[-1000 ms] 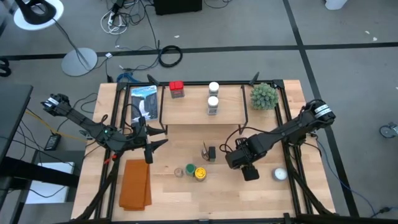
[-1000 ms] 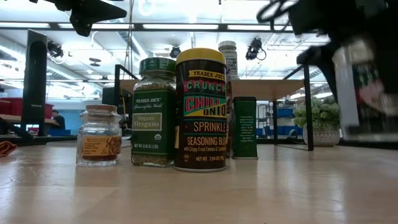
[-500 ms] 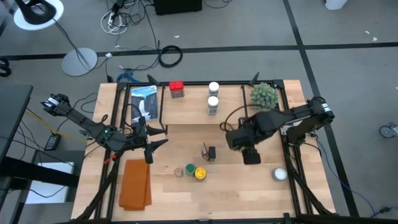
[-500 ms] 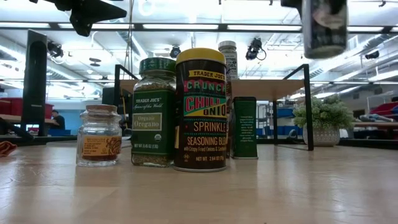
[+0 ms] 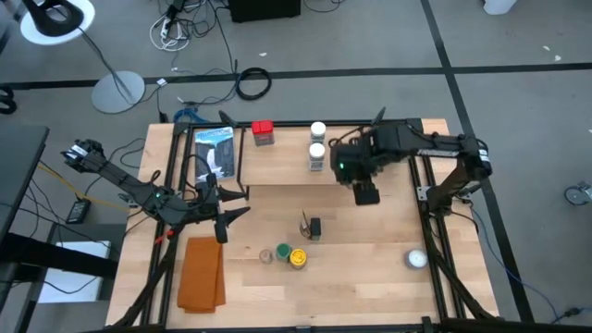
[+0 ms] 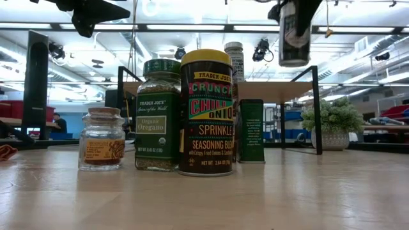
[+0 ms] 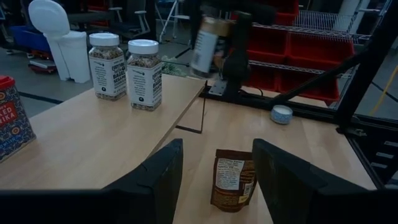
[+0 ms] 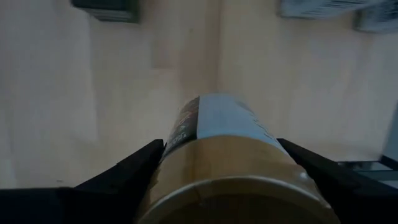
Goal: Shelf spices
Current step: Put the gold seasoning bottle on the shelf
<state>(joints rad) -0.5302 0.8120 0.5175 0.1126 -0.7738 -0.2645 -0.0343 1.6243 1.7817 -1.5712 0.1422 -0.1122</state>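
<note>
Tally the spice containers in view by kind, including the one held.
White-lidded jars: 2
Green-lidded oregano jar: 1
Yellow-lidded chili onion jar: 1
Small glass jar: 1
Jar held aloft: 1
Red tin: 1
Green box: 1
Total: 8

Both arms were dark, slender and jointed. The left arm (image 5: 139, 190) carried a small green light and red wiring; the right arm (image 5: 435, 148) showed pale bands at its joints.

Right gripper (image 8: 221, 163) raised, fingers clamped; left gripper (image 7: 214, 171) agape, idle.
</note>
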